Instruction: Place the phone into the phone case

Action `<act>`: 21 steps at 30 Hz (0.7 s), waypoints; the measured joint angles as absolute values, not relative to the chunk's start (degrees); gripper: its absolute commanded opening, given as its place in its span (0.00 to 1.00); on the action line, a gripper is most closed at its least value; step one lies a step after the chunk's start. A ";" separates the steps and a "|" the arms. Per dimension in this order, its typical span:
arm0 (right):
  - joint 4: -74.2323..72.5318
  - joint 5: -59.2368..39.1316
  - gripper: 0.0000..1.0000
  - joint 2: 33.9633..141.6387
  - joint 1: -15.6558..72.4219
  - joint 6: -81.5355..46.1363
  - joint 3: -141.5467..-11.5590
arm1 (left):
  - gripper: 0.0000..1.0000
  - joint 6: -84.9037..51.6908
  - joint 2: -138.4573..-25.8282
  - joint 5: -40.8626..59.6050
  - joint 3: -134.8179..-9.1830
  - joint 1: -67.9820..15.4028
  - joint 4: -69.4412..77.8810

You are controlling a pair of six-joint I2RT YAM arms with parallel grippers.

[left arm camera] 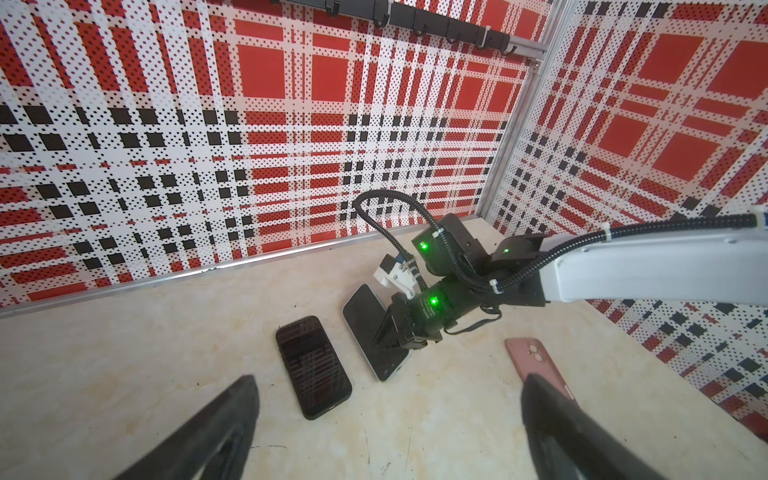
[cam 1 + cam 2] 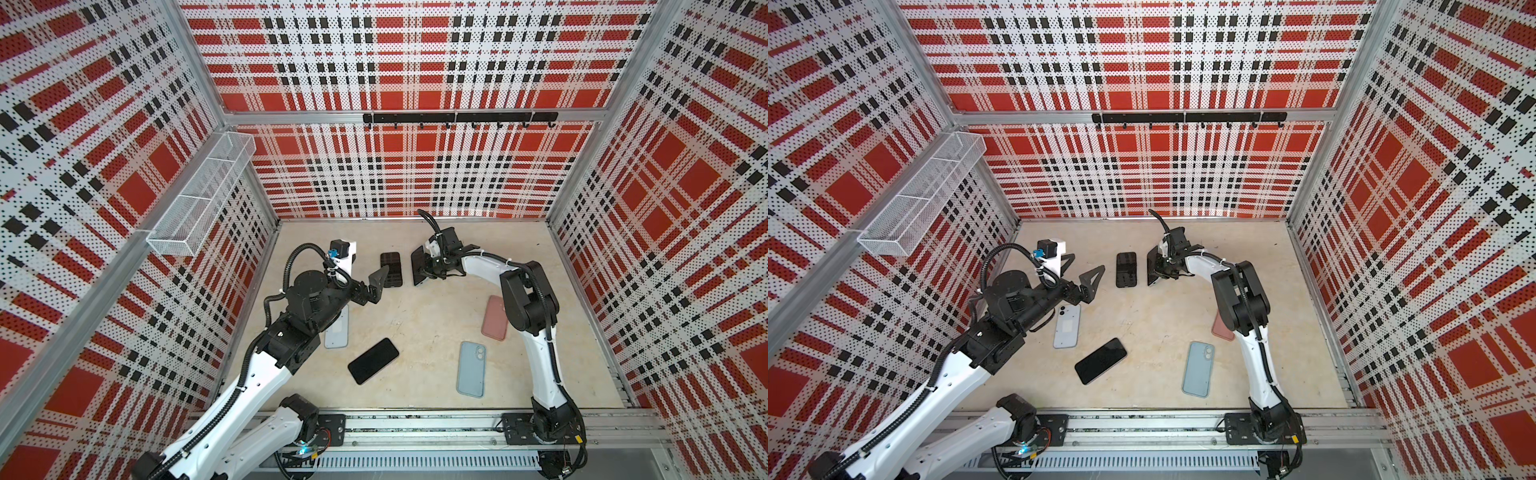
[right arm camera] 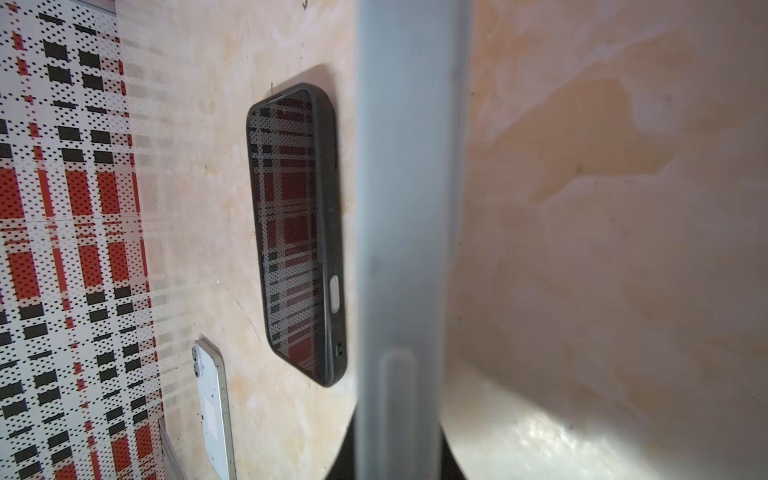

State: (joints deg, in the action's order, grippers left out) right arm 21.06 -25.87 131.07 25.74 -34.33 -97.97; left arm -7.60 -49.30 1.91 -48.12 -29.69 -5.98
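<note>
The phone, dark-screened with a pale rim, is tilted up on a long edge over the table, clamped between the closed jaws of the right gripper. The left wrist view shows this grip plainly. The right wrist view gives, of this phone, only the blurred grey side running between the jaws. Just past the jaws, apart from the phone, a black-cased phone lies flat, its screen mirroring the plaid wall. The left gripper hangs with jaws spread wide and empty, this cased phone far below and beyond its fingertips. Behind the right gripper, its arm half hides a pink case. Well back from both jaws lie a blue case, a black phone and a white phone.
</note>
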 measured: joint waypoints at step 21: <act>21.87 -21.50 0.36 131.96 25.76 -34.09 -98.50 | 0.99 -7.62 -49.19 2.46 -48.12 -29.69 -5.93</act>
State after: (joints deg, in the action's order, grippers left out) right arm 21.87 -21.50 131.96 25.76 -34.09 -98.50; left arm -7.62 -49.19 2.46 -48.12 -29.69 -5.93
